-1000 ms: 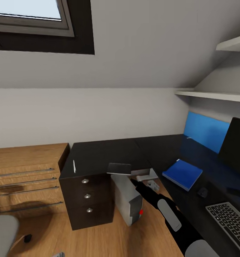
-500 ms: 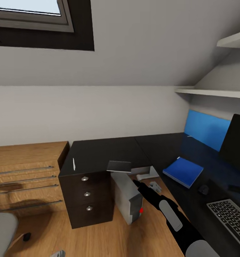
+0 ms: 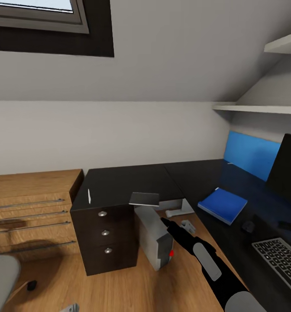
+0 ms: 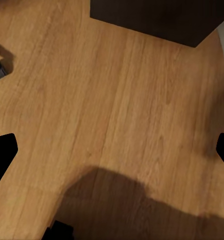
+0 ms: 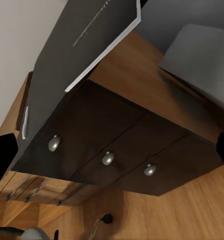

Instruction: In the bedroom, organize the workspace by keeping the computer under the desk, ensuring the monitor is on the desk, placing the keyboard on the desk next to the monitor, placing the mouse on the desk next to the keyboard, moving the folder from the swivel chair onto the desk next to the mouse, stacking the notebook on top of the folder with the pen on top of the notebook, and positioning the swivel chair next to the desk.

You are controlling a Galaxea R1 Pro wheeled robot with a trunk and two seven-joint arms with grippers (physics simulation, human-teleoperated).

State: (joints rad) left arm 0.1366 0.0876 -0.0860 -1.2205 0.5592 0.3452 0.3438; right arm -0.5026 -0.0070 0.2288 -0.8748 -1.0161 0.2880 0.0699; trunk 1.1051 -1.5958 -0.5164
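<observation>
Computer [image 3: 153, 236] leans tilted on the floor beside desk [image 3: 119, 188].

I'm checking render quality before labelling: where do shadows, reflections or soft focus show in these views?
Head view: even light, sharp; the glossy black desk mirrors the blue wall panel beside the blue folder. Left wrist view: a broad soft-edged shadow darkens the wooden floor. Right wrist view: the drawer knobs catch small highlights; the grey computer case looks slightly soft.

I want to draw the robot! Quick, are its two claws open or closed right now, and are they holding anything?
Left gripper: jaws spread wide over bare floor, open, empty.
Right gripper: jaws spread wide, open, empty, facing the dark drawer unit.
</observation>
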